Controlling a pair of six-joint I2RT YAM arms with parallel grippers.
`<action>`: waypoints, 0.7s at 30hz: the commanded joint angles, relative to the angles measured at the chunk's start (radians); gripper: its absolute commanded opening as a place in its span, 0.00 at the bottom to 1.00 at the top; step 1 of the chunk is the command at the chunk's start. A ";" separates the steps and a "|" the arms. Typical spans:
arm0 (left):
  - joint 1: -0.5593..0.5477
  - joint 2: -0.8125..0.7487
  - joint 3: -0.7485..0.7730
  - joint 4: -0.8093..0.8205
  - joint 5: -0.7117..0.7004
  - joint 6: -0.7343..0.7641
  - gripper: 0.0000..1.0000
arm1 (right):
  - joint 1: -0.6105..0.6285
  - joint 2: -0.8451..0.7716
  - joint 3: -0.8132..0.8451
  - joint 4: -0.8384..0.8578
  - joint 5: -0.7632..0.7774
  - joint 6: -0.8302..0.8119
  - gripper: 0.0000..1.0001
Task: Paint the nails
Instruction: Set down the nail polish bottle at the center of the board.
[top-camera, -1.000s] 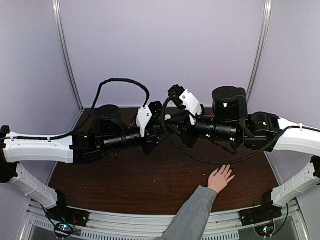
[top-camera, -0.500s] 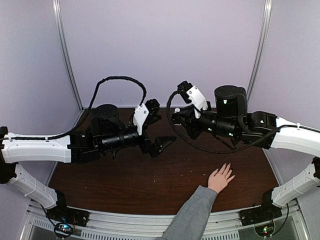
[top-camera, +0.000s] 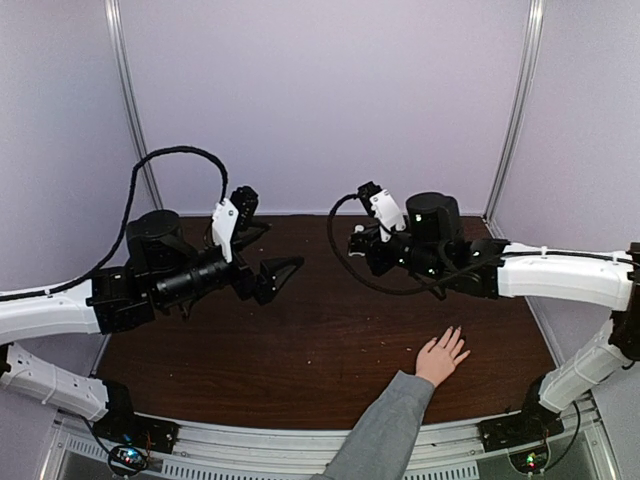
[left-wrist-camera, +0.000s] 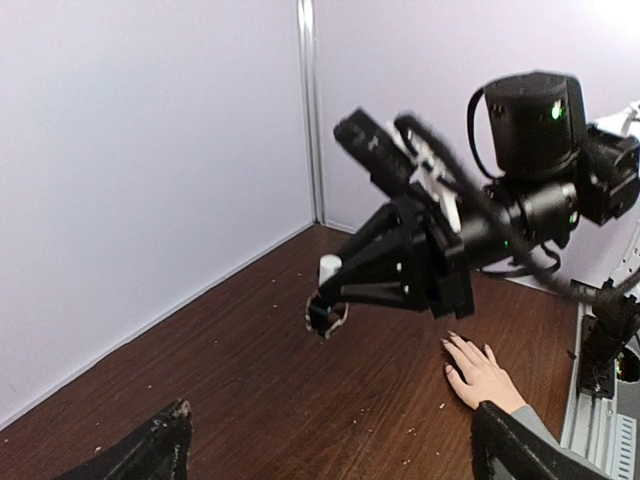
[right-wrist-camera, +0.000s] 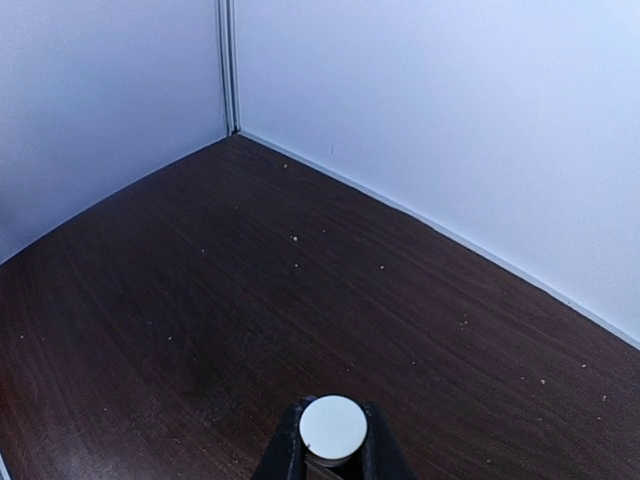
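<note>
A light-skinned hand (top-camera: 440, 357) in a grey sleeve (top-camera: 385, 430) lies flat on the dark wooden table (top-camera: 300, 350) at the front right. Its fingers are spread and its tiny pale nails (top-camera: 456, 334) point to the back. The left wrist view shows the same hand (left-wrist-camera: 482, 372) and nails (left-wrist-camera: 450, 346). My right gripper (top-camera: 356, 243) hangs above the table's middle, shut on a small dark polish bottle (left-wrist-camera: 326, 314) with a white cap (right-wrist-camera: 333, 428). To the left, my left gripper (top-camera: 280, 246) stands wide open and holds nothing. Its two fingertips (left-wrist-camera: 168, 432) sit at the lower corners of its own view.
Lavender walls (top-camera: 320, 100) close the table at the back and sides, with metal posts (top-camera: 130, 110) in the corners. Pale crumbs (left-wrist-camera: 440, 405) dot the wood. A black cable (top-camera: 345, 270) loops beneath the right wrist.
My left gripper opened and pulled back to the left, away from the right gripper. The right arm kept the bottle and shifted a little. The hand has stayed still.
</note>
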 joint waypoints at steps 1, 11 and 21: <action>0.022 -0.064 -0.025 -0.033 -0.093 -0.030 0.98 | -0.012 0.176 -0.055 0.206 -0.069 0.007 0.00; 0.062 -0.107 -0.037 -0.115 -0.135 -0.095 0.98 | -0.018 0.471 -0.090 0.518 -0.174 0.057 0.00; 0.088 -0.130 -0.044 -0.128 -0.150 -0.101 0.98 | -0.018 0.602 -0.138 0.698 -0.174 0.054 0.00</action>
